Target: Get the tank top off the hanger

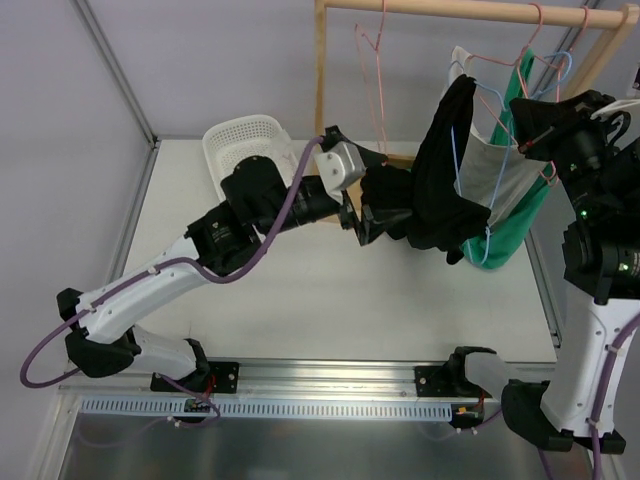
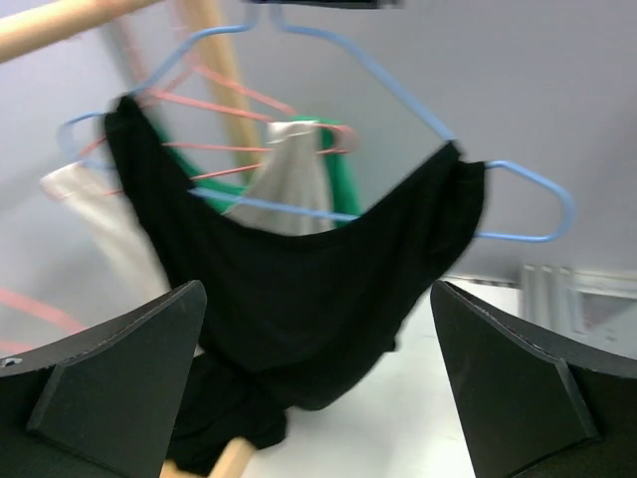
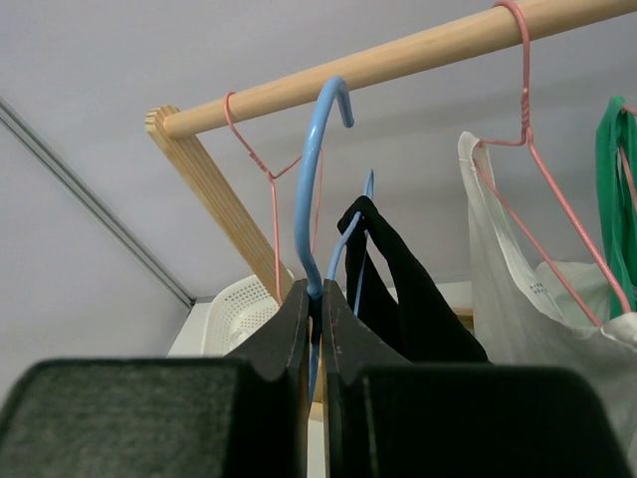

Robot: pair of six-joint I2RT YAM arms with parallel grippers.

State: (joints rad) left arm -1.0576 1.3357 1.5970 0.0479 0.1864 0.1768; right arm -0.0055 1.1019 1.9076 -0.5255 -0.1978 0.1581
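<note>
The black tank top (image 1: 440, 180) hangs on a blue wire hanger (image 2: 398, 85), off the rod and tilted. One strap is at the hanger's left end and the other at its right shoulder. My right gripper (image 1: 532, 135) is shut on the blue hanger's neck (image 3: 317, 149) just under its hook, with the tank top (image 3: 408, 299) behind it. My left gripper (image 1: 385, 215) is open at the tank top's lower hem. In the left wrist view the black cloth (image 2: 299, 299) hangs between and beyond the wide-spread fingers (image 2: 119, 368), not pinched.
A wooden rack rod (image 1: 470, 10) carries pink hangers (image 1: 375, 60). A white garment (image 1: 495, 165) and a green one (image 1: 515, 235) hang right behind the tank top. A white basket (image 1: 245, 140) stands at the back left of the table.
</note>
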